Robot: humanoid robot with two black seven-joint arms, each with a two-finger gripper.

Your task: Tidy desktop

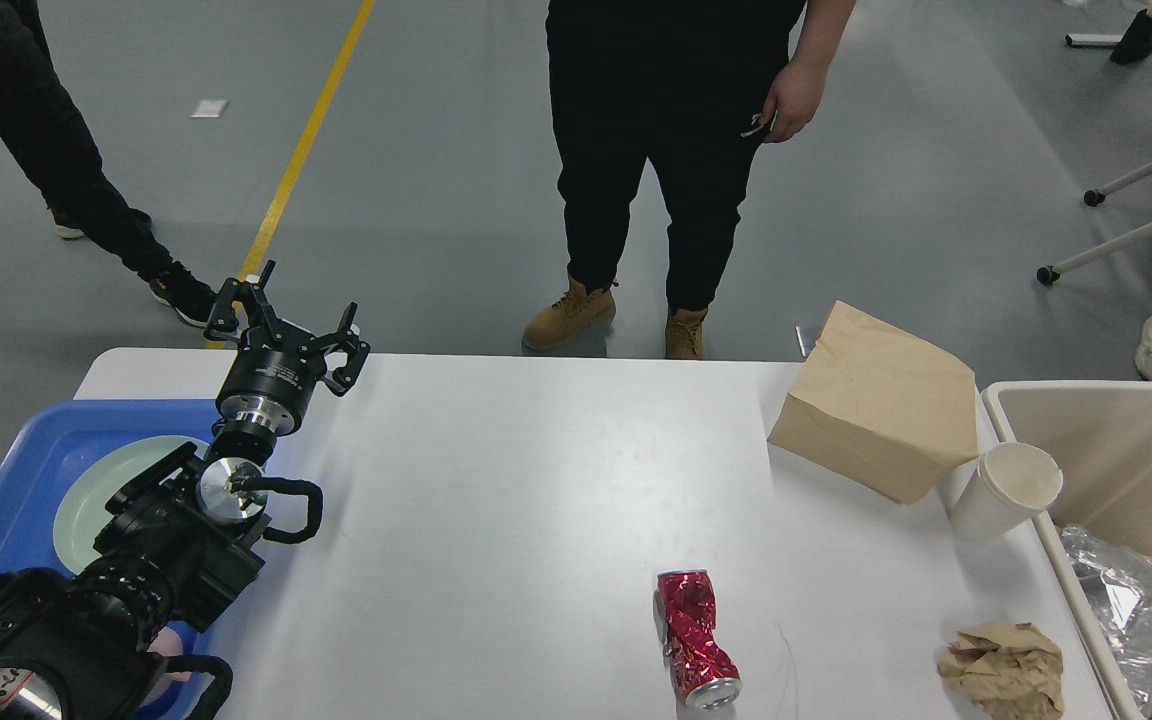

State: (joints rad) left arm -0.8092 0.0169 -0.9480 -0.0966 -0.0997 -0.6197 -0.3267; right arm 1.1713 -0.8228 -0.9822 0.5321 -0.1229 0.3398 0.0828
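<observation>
The white desktop (pixel 536 480) fills the middle of the head view. On it lie a crushed red can (pixel 693 637) at the front, a crumpled brown paper ball (pixel 1003 668) at the front right, a brown paper bag (pixel 881 400) at the back right, and a white paper cup (pixel 1003 490) tipped against the bin. My left gripper (pixel 286 318) is open and empty, raised over the table's back left edge. My right gripper is out of view.
A beige bin (pixel 1106 440) stands at the right edge with clear plastic wrap (pixel 1116 600) inside. A blue tray (pixel 16 480) with a pale green plate (pixel 96 480) sits at the left under my left arm. A person (pixel 676 150) stands behind the table.
</observation>
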